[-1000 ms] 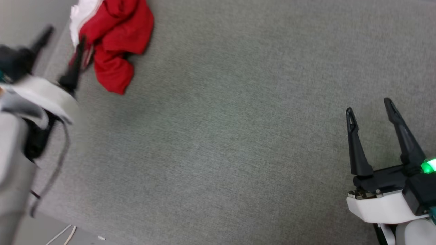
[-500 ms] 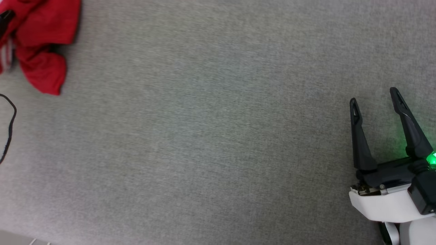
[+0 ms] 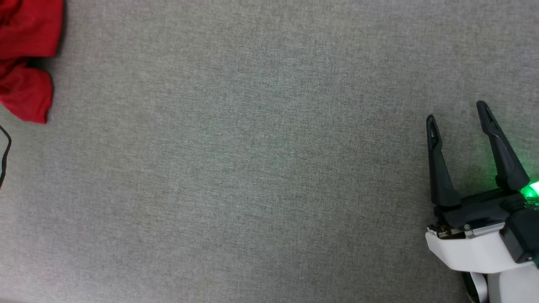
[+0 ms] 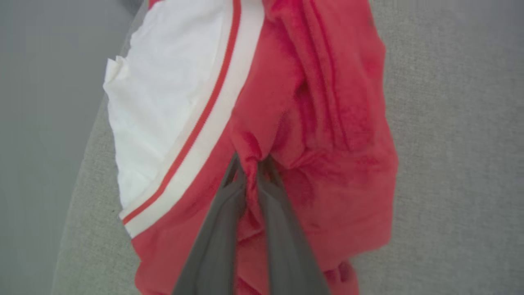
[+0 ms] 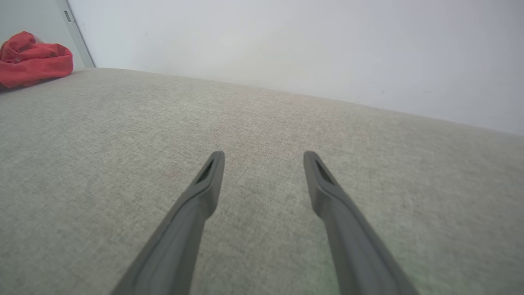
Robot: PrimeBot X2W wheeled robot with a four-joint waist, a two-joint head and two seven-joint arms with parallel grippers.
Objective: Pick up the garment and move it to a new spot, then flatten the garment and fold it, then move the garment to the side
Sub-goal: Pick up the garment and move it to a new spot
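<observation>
The smooth dark left fingers [image 4: 217, 246] pinch a crumpled fold of the garment [image 4: 327, 102], soft red cloth with a white, stripe-trimmed sleeve. It lies bunched near the left edge of the grey woven surface [image 3: 252, 168]. The right fingers [image 3: 440, 176] stand spread, empty.

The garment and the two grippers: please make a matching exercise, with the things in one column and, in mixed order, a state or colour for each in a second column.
Column one
1. left gripper
2. right gripper
3. garment
4. work surface

Column two
A. grey woven fabric
B. open, holding nothing
C. red with a white sleeve, bunched up
D. shut on a red fold

Pairs: 1-D, 2-B, 3-C, 4-A
</observation>
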